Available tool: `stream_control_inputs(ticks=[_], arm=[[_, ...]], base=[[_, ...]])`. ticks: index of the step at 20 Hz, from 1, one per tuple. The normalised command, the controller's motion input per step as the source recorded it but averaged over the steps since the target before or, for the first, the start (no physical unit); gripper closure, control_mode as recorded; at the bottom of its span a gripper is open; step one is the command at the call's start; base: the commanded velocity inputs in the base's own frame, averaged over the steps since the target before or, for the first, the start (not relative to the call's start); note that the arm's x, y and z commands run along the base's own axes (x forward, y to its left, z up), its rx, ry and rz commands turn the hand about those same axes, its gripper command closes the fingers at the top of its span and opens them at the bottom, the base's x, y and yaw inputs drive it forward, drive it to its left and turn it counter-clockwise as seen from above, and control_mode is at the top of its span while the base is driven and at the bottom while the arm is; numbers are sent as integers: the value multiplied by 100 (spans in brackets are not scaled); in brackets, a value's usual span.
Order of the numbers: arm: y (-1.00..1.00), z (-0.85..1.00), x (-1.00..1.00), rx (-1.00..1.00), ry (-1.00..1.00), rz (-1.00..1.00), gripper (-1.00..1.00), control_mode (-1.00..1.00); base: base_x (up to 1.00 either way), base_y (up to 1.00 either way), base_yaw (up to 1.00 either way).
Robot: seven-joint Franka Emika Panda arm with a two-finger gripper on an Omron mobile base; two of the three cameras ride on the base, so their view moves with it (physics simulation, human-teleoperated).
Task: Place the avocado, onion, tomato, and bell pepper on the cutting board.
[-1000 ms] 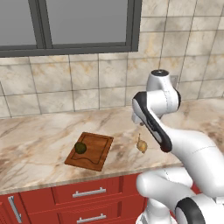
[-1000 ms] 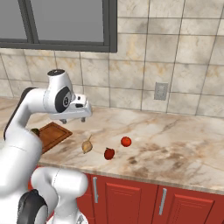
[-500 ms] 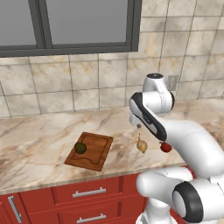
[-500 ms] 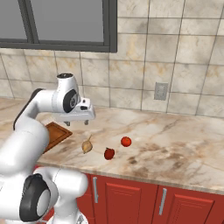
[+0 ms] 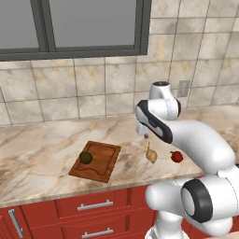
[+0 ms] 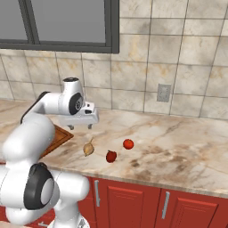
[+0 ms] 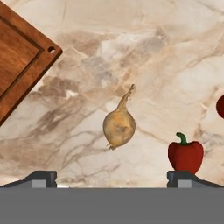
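The dark avocado lies on the reddish-brown cutting board. To the board's right, the tan onion rests on the counter, stalk up. My gripper hangs open and empty above it, fingers apart and pointing down. In the hand view the onion lies between the two fingertips, a little ahead of them. The red bell pepper with its green stem sits just beside the onion. The tomato lies a bit farther right and back. A corner of the cutting board shows at the upper left.
The marble counter runs along a tiled wall under a window. A wall outlet sits behind the tomato. Red cabinet drawers line the front below the counter edge.
The hand has come down and now hangs over the onion. The avocado stays on the board; the other vegetables have not moved.
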Motion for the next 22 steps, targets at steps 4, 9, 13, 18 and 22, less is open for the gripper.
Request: stream_control_inputs(ticks=[4, 9, 13, 18, 22], arm=[[0, -22, 1, 0, 1, 0, -100, -100], [-5, -23, 3, 0, 2, 0, -100, -100], [-4, -27, 8, 0, 3, 0, -100, -100], [0, -28, 11, 0, 4, -1, -100, -100], [0, -26, 11, 0, 4, -1, -100, -100]], base=[[0, 0, 0], [0, 0, 0], [0, 0, 0], [0, 0, 0], [0, 0, 0]])
